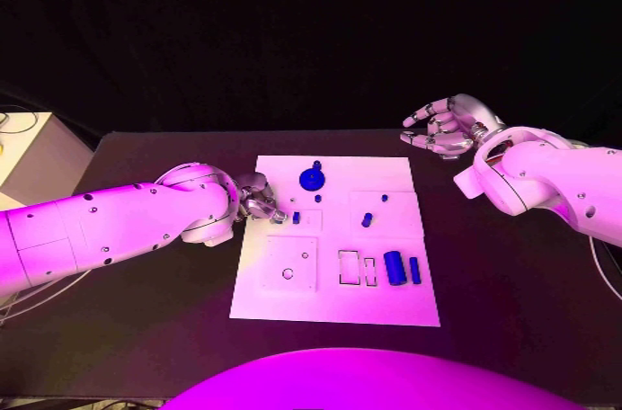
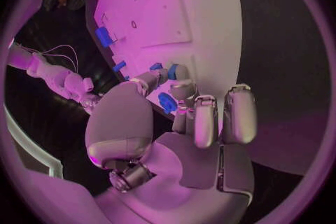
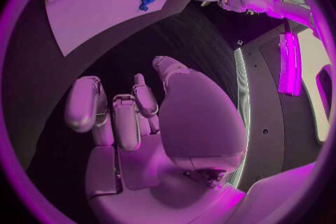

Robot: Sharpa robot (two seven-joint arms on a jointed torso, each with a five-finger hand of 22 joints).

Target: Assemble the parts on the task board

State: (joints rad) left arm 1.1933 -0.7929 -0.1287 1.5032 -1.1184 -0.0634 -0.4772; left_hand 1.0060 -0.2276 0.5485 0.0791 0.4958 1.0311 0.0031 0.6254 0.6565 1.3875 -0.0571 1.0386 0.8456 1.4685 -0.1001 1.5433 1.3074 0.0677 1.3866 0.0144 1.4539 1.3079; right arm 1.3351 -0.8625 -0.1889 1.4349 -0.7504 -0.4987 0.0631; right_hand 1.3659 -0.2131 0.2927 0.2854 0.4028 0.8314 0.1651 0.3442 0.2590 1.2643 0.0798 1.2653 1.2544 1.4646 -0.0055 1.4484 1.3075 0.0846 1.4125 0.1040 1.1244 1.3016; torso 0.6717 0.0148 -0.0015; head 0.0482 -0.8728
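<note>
At task board [image 1: 334, 289] left edge: left hand [image 1: 257, 199], fingers curled, grip uncertain.
Nearest part: small blue peg [image 1: 296, 218], just boardward of fingertips.
Beyond board's far right corner: right hand [image 1: 445, 126], loosely curled, empty.

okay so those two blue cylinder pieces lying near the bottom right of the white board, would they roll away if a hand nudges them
Probably, if pushed sideways: the two blue cylinders lie on their sides on the flat task board, so their round flanks could roll. They look rigid and small, so likely light and easily knocked. Neither the left hand nor the right hand is near them.
</note>
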